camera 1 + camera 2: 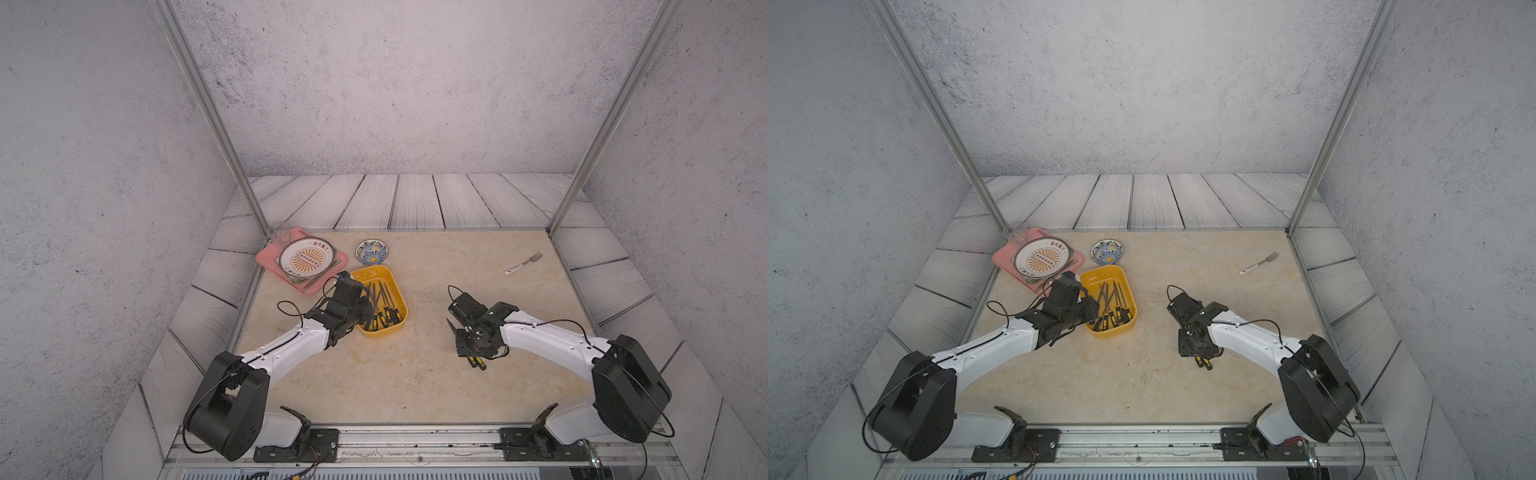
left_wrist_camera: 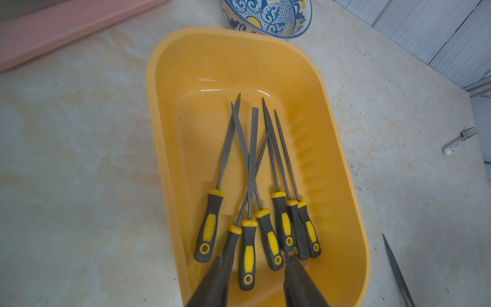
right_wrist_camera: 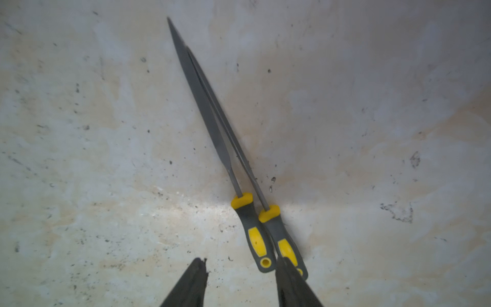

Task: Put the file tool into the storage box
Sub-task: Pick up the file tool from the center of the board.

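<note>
Seven files (image 2: 249, 164) with grey-and-yellow handles lie in the storage box (image 2: 332, 133), handles at its near end, blades loosely crossed toward the far end. The storage box is yellow and sits on the table (image 1: 415, 374), left of centre in both top views.

Left of and behind the box is a pink tray (image 1: 264, 255) carrying a round plate (image 1: 306, 257). The tray corner is near the box's far-left corner; whether they touch can't be told.

Left gripper (image 2: 254, 256) hangs over the box's near end, above the file handles. Its fingers (image 2: 212, 281) are apart with nothing clamped. Several handles show in the gap; contact can't be told.

Just behind the box's far end is a blue-patterned bowl (image 1: 372, 251), close to the rim.

Right of the box, well apart, right gripper (image 3: 240, 259) is low over the table, jaws spread, a file handle showing in the gap. One fingertip (image 3: 285, 268) overlaps the butt of a handle; touching or not can't be told. Two files (image 3: 252, 231) lie there on the table, outside the box, side by side and touching, blades overlapping.

Farther right of the box and behind it, a fork (image 1: 524, 263) lies flat on the table.
</note>
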